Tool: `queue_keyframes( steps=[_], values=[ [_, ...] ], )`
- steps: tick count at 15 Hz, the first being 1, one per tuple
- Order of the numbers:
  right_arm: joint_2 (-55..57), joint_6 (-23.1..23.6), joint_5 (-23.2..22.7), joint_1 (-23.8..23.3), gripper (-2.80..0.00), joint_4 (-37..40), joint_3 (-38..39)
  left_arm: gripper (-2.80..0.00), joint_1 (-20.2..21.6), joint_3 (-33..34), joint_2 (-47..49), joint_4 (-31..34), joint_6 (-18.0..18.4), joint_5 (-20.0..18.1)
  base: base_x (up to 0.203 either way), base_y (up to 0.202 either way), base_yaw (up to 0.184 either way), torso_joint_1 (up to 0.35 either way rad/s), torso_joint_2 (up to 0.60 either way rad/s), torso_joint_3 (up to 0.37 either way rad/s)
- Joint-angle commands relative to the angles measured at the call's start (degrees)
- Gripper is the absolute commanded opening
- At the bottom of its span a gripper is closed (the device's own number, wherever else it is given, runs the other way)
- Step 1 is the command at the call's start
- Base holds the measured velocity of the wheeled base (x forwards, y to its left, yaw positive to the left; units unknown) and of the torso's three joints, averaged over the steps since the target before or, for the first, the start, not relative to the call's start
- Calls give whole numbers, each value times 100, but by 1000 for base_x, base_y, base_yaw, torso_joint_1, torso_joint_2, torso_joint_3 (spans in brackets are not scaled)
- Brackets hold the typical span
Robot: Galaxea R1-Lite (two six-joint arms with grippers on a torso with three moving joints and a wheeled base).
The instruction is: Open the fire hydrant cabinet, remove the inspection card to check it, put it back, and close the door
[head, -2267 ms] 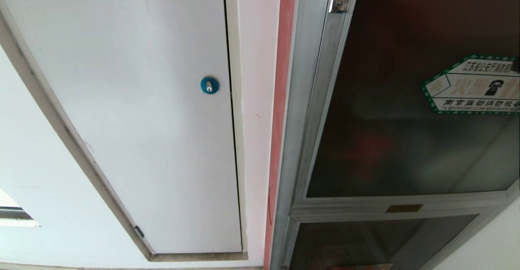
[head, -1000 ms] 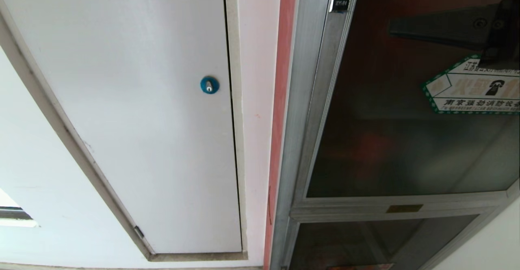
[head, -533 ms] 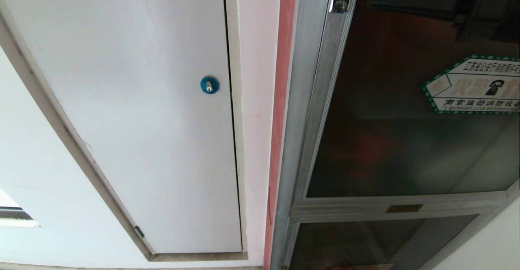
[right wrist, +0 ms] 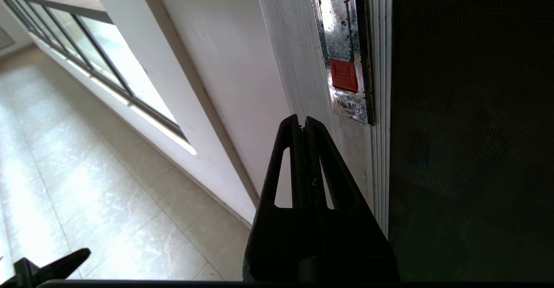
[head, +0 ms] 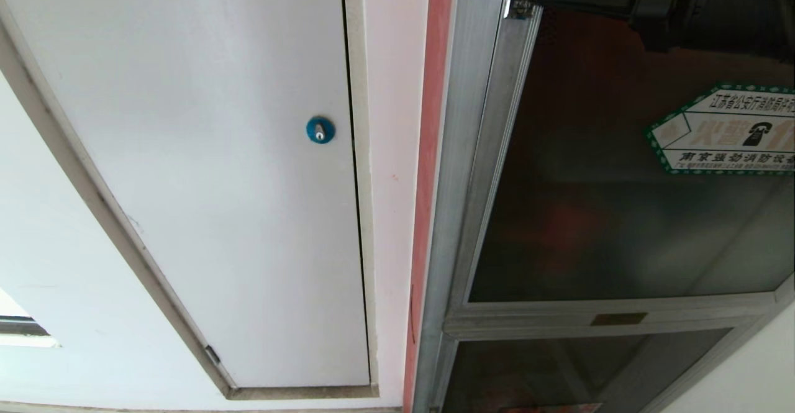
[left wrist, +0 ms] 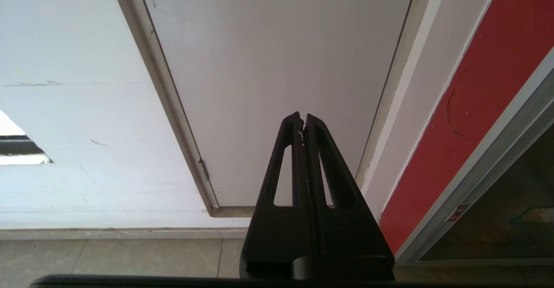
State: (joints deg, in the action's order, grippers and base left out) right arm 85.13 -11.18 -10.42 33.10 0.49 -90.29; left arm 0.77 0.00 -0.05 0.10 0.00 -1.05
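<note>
Presently right end effector [right wrist: 303,121], fingers pressed together and empty, sits just beside the red latch [right wrist: 344,75] on the closed door [head: 621,214]; left end effector [left wrist: 302,118] likewise pressed together.

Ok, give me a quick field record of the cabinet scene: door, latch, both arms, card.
door: shut, dark glass in silver frame
red latch: on the door's frame edge, untouched
right gripper: jaws shut, empty, tip just short of the latch
left gripper: jaws shut, empty, parked, facing the white door
inspection card: not visible
fire hydrant cabinet: closed
</note>
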Motion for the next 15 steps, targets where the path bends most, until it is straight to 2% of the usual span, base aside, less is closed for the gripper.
queue_keyframes(
  steps=[1,4,15],
  values=[
    [92,-7,-5,-5,-280,-12,-82,-280,2,0,5,-1,0,-1,0,0,0,0,0,0],
    [161,-7,31,-84,-280,-233,-120,-280,2,0,5,-1,0,-1,0,0,0,0,0,0],
    [385,2,110,-234,-280,-227,-378,-280,2,0,5,-1,0,-1,0,0,0,0,0,0]
  ],
)
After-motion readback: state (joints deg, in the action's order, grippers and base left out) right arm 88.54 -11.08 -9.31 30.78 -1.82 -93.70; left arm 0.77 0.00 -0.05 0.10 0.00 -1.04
